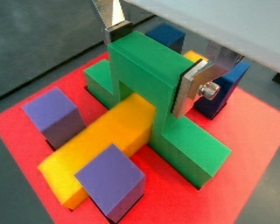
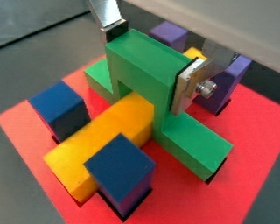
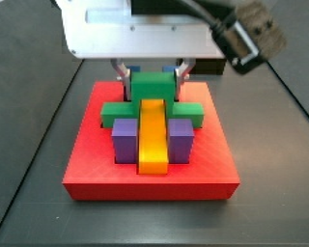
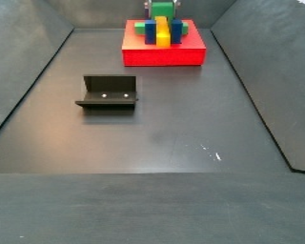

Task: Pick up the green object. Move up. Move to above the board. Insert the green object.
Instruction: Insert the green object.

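Note:
The green object (image 1: 149, 83) sits on the red board (image 1: 250, 131), its legs straddling the long yellow bar (image 1: 101, 144). My gripper (image 1: 150, 66) is shut on the green object's raised middle cube, one silver finger on each side, as both wrist views show (image 2: 150, 64). In a side view the gripper (image 3: 152, 72) stands over the green object (image 3: 151, 92) in the middle of the board (image 3: 151, 183). In a side view the board (image 4: 166, 55) lies at the far end of the floor.
Purple blocks (image 1: 52, 115) and blue blocks (image 1: 166, 37) stand on the board on both sides of the yellow bar (image 3: 152, 135). The dark fixture (image 4: 108, 93) stands on the floor, apart from the board. Dark walls enclose the floor.

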